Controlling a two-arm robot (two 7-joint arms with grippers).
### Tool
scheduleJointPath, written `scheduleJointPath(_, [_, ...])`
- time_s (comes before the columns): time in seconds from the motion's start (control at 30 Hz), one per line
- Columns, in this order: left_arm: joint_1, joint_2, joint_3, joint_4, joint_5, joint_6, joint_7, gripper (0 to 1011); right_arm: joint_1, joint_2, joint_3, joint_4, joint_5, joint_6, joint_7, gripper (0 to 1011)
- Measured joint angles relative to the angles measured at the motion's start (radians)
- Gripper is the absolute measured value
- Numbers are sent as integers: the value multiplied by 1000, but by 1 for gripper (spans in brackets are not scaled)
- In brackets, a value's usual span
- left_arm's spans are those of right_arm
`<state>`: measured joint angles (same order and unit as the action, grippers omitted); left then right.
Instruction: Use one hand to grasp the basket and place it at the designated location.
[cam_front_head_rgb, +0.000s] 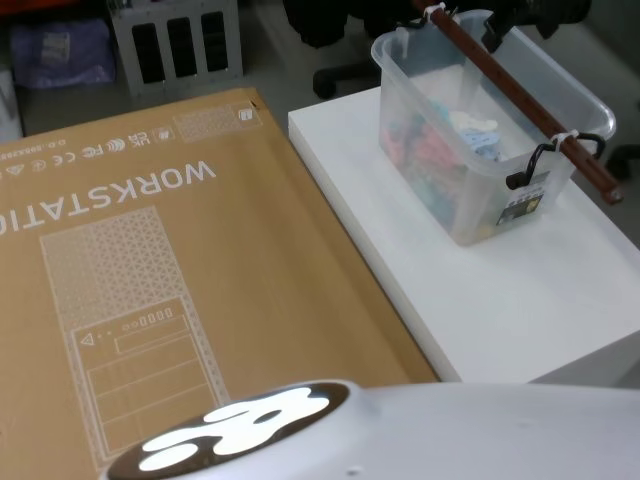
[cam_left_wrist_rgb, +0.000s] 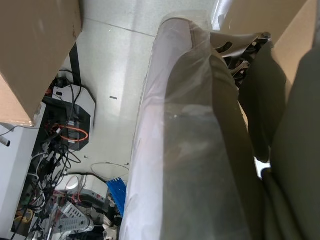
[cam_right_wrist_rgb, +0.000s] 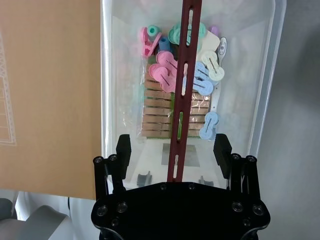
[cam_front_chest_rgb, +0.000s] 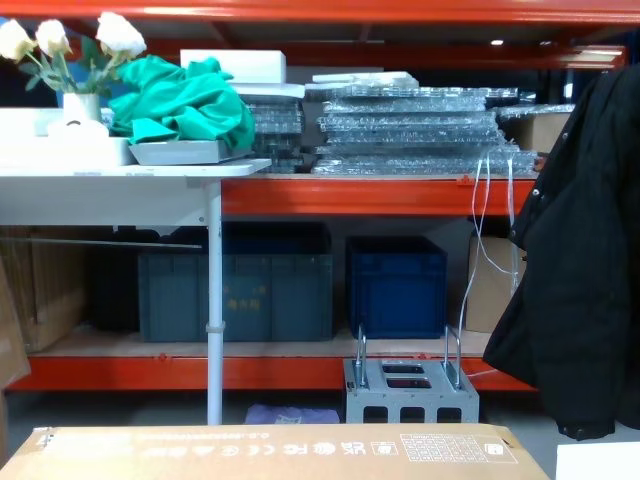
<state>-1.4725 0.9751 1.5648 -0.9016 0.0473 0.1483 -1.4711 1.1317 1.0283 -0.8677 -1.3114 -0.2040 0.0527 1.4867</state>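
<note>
Basket (cam_front_head_rgb: 470, 215) on white table (cam_front_head_rgb: 500, 320), clear-walled, with a smooth rim and rounded corners. Sits toward the table's far right part, long side running away and slightly leftward. Dark red bar (cam_front_head_rgb: 510, 90) along the basket's top from end to end, fastened to the rim with white ties (cam_front_head_rgb: 565, 138). Black strap loop (cam_front_head_rgb: 528, 168) at the basket's near end, just above a label (cam_front_head_rgb: 525, 205). Inside the basket: plastic pegs (cam_right_wrist_rgb: 167, 72) in pink, pale blue and teal, and beside them a wrapped pack of wooden pegs (cam_right_wrist_rgb: 157, 112).

Right gripper (cam_right_wrist_rgb: 172, 152) directly above the basket, over one of its ends, pointing down into it. Fingers (cam_right_wrist_rgb: 123, 150) spread wide apart, one on each side of the bar, with a clear gap to the bar on both sides. Holds nothing. Touches neither bar nor rim as far as the right wrist view shows; height above the bar cannot be told.

Left of the basket: large flat cardboard box (cam_front_head_rgb: 150, 280) printed WORKSTATION, its edge just beside the table. Beyond the cardboard box, on the floor: grey metal block (cam_front_chest_rgb: 410, 395) with two loop handles, in front of blue crates (cam_front_chest_rgb: 395, 285) on a low shelf.
</note>
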Motion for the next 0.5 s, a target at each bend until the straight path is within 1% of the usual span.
scheduleJointPath(0.27, [0, 0, 0, 0, 0, 0, 0, 0, 19, -26, -32, 31, -10, 23, 14, 1000])
scheduleJointPath(0.5, [0, 0, 0, 0, 0, 0, 0, 0, 34, -67, -59, 96, -11, 55, 30, 1000])
